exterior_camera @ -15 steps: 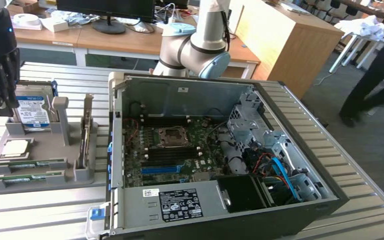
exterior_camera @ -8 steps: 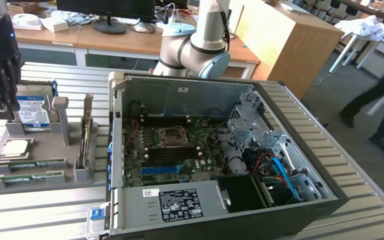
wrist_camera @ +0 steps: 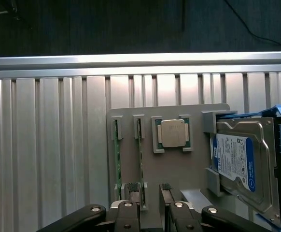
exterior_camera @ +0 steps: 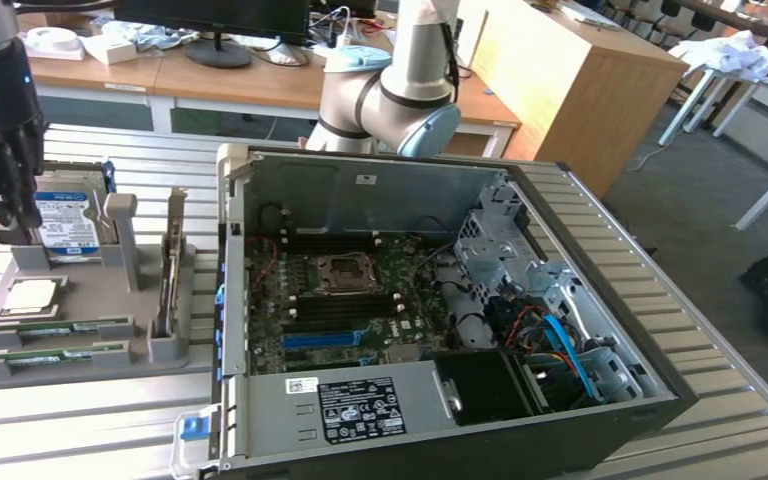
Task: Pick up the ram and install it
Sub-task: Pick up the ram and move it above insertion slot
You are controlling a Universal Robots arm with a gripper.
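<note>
**Open pincer lined up over the ram nearer the processor chip**

The pincer (wrist_camera: 148, 189) is seen with its fingertips (wrist_camera: 131, 188) moderately apart and nothing gripped between them. The ram (wrist_camera: 141, 154) is seated in a slot of the grey tray (wrist_camera: 179, 169), which is set on the slatted surface (wrist_camera: 44, 145). A second stick (wrist_camera: 116, 154) is seated parallel to it, on the side away from the processor chip (wrist_camera: 173, 133). In the wrist view the ram's long axis is seen to run straight away from the pincer, with its near end just beside one fingertip, so the jaws are judged to be set across its thin faces. In the exterior view the pincer is seen above the tray, apart from it, near the hard drive (exterior_camera: 67, 222). The open computer case (exterior_camera: 357, 190) is set just beside the tray, on the exterior view's right.
</note>
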